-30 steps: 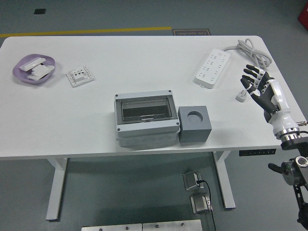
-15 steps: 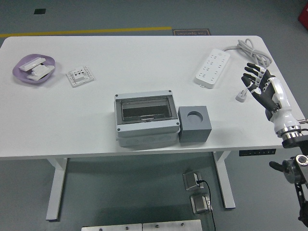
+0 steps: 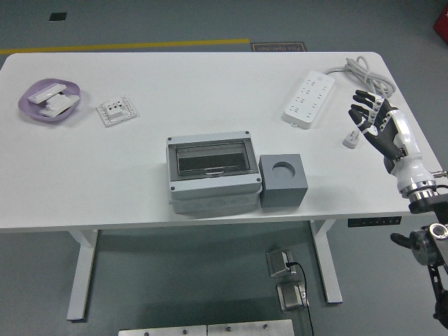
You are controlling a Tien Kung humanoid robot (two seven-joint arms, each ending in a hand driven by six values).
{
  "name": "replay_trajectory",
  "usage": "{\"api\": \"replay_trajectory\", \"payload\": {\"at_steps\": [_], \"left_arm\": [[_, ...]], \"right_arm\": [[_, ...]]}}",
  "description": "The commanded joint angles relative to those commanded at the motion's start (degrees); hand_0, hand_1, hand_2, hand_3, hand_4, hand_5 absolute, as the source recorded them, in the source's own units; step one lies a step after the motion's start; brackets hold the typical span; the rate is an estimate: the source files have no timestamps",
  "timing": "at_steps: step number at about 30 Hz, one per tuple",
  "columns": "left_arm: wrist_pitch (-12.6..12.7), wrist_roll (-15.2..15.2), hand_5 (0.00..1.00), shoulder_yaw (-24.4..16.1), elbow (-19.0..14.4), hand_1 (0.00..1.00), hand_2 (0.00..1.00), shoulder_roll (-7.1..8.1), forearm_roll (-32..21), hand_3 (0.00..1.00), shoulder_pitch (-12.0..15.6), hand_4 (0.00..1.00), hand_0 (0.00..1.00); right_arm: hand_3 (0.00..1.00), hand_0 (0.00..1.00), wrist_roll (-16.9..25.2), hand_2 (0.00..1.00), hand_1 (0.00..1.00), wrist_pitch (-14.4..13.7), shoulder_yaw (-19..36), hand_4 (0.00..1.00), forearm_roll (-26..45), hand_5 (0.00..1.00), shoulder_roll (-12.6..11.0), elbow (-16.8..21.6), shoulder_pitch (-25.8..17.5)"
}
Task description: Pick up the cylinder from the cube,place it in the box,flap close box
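Tabletop (image 3: 210, 91): white, carries everything.
Box (image 3: 212, 173): near front edge, clear lid down.
Cube (image 3: 283, 180): touching the box's right side, round socket on top empty.
Cylinder: cannot be seen.
Right hand (image 3: 381, 126): over right edge, fingers (image 3: 360, 106) released, holding nothing.

We see our right five-fingered robot hand (image 3: 381, 126), black fingers with white segments, white wrist, silver cuff, black forearm.

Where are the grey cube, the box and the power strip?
grey cube (image 3: 283, 190): head view, front face below the round hole.
box (image 3: 212, 159): head view, clear lid.
power strip (image 3: 309, 101): head view, socket face.
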Motion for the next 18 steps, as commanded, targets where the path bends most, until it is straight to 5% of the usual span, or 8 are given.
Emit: {"api": "replay_trajectory", "payload": {"at_steps": [18], "left_arm": [[0.09,0.17,0.662,0.38,0.0,0.807,0.841,-0.08,-0.35,0.909,0.32,0.884,0.903]], "right_arm": [[0.788,0.842,0.02,0.806,0.78,0.09,0.44,0.944,0.01,0.578,-0.06,0.04,0.07]]}}
